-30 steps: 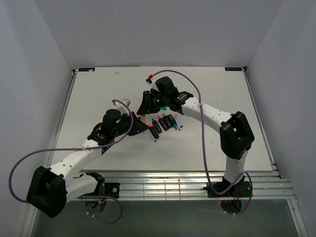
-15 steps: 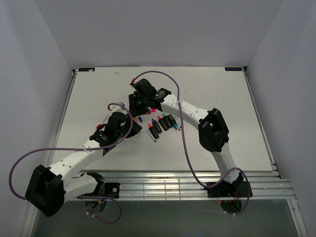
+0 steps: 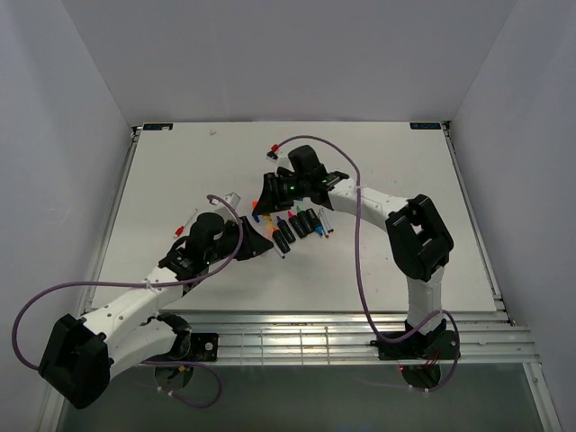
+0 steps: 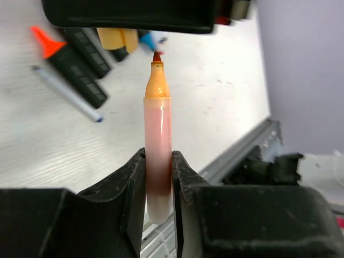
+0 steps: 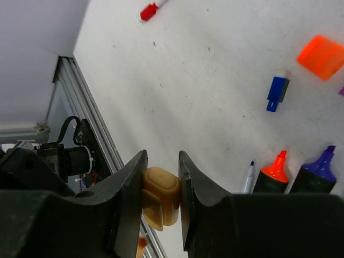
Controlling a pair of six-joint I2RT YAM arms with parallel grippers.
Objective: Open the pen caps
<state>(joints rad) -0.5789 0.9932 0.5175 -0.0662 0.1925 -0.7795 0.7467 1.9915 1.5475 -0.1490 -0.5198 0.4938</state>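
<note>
place: robot lab | cues: white-walled booth (image 3: 297,63), aluminium-railed table (image 3: 405,189)

Pinkish pen (image 4: 157,156) w/ orange tip, tan cap (image 5: 160,201), orange cap (image 5: 322,56), blue cap (image 5: 277,93), white table (image 5: 215,80).

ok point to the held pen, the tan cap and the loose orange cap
orange-tipped translucent pen (image 4: 158,153), left wrist view, barrel
tan plastic cap (image 5: 161,194), right wrist view, side
orange plastic cap (image 5: 321,56), right wrist view, top
</note>
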